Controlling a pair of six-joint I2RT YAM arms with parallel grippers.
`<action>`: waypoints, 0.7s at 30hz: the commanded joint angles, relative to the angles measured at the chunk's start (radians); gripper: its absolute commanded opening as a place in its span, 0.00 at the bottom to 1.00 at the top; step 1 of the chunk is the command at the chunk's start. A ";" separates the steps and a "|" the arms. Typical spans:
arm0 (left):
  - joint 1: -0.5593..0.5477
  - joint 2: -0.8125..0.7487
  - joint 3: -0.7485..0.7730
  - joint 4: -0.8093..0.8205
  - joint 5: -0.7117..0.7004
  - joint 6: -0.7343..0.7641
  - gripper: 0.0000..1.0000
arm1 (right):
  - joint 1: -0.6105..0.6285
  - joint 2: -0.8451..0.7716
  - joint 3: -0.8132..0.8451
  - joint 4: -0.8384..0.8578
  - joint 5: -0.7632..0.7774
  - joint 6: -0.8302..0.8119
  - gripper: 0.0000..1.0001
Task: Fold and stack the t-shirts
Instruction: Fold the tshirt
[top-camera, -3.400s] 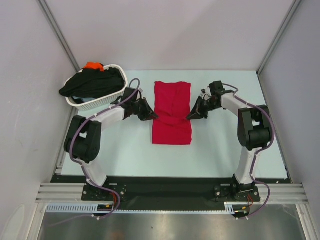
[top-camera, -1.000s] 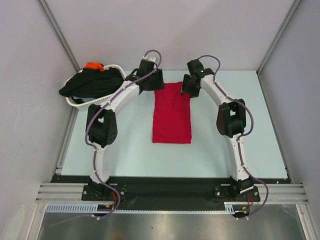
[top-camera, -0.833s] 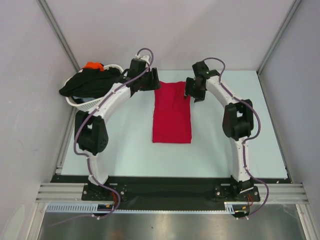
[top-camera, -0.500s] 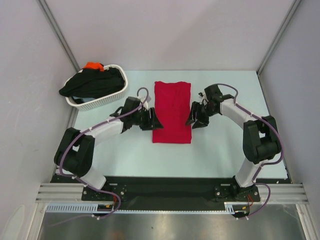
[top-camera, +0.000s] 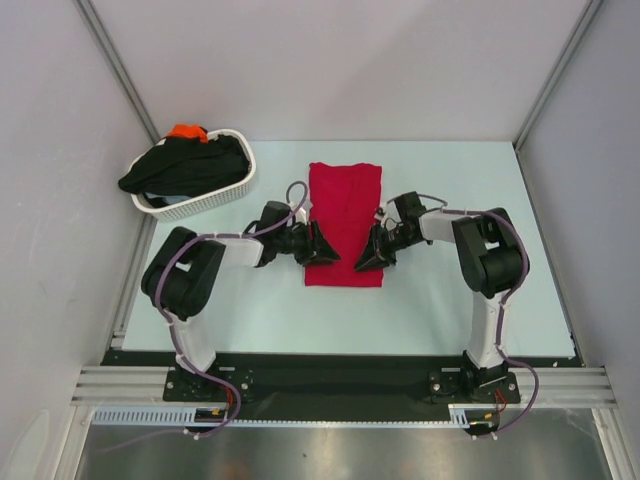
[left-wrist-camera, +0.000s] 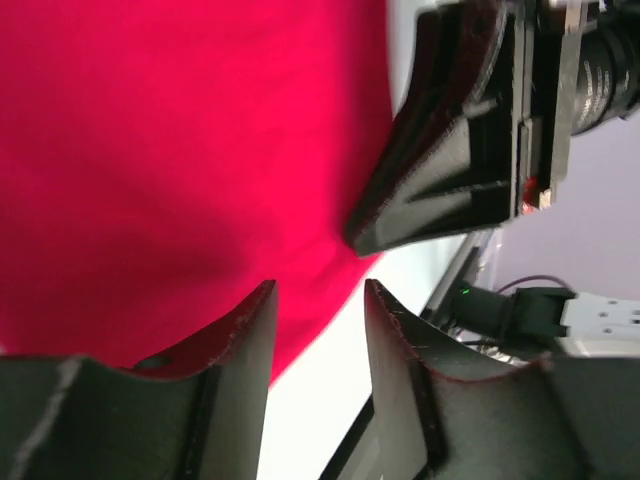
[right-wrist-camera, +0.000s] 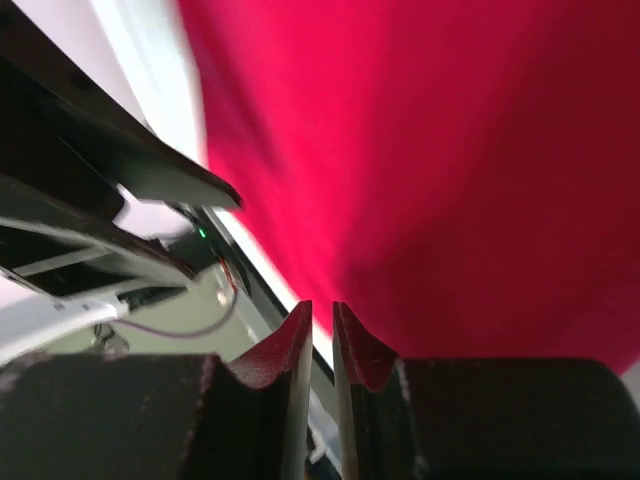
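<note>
While a black t-shirt (top-camera: 185, 170) and an orange t-shirt (top-camera: 186, 131) sit heaped in the white basket (top-camera: 205, 204) at the table's (top-camera: 440, 300) far left, the left gripper (left-wrist-camera: 320, 290) lies low at the left edge of the red t-shirt (top-camera: 345, 200), its jaws parted and unclenched. That shirt lies folded lengthwise mid-table. At its right edge the right gripper (right-wrist-camera: 320, 308) has its fingers nearly together; whether they pinch cloth, I cannot tell.

Right claw (right-wrist-camera: 320, 320) sits at edge of red t-shirt (right-wrist-camera: 450, 170).
</note>
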 joint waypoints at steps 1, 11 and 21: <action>0.019 0.031 -0.036 0.011 0.021 0.028 0.44 | -0.019 -0.001 -0.081 0.023 -0.070 -0.058 0.19; -0.025 -0.257 0.010 -0.434 -0.119 0.288 0.47 | -0.100 -0.252 -0.205 -0.191 0.136 -0.109 0.21; -0.074 -0.102 -0.073 -0.059 -0.005 0.011 0.47 | 0.101 -0.076 -0.001 -0.044 0.069 0.049 0.24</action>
